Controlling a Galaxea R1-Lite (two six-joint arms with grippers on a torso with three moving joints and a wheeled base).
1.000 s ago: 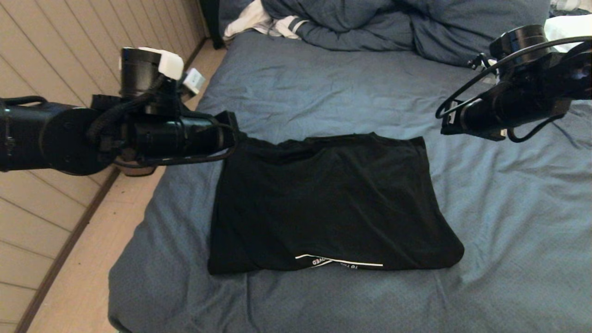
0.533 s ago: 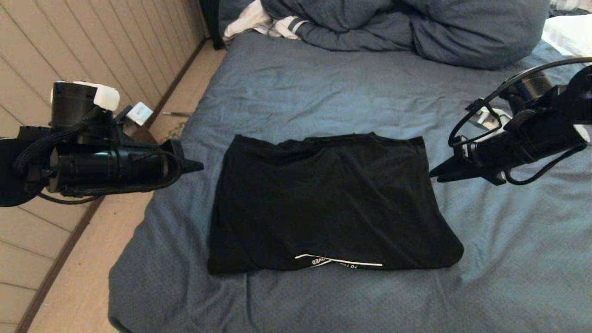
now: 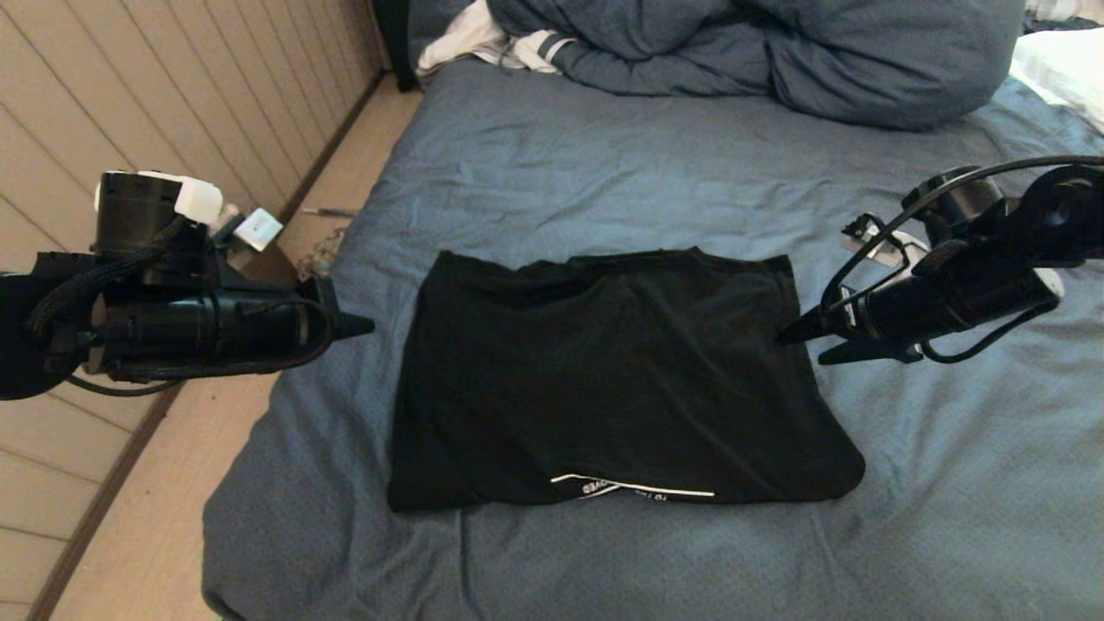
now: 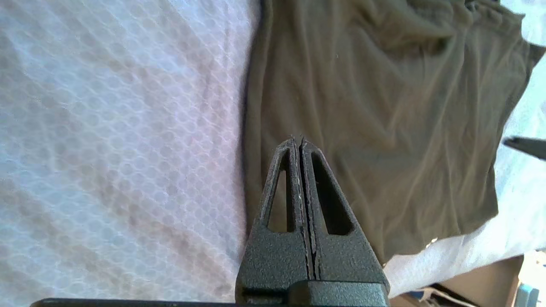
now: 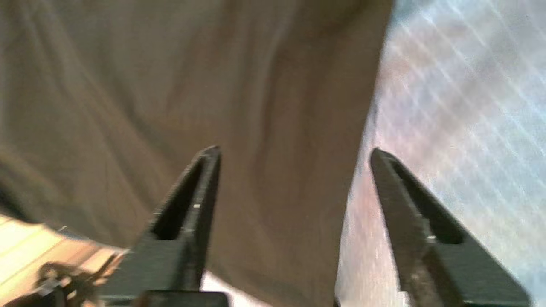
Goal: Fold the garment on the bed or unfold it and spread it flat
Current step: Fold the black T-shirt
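A black garment lay folded in a rectangle on the bed. The right gripper, fingers spread and empty, hovered at its right edge, seemingly about to grasp for 1 more fold. The left gripper, closed and empty, hung just left of it.

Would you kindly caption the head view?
Folded garment on the bed; open right gripper at its edge, shut left gripper alongside.
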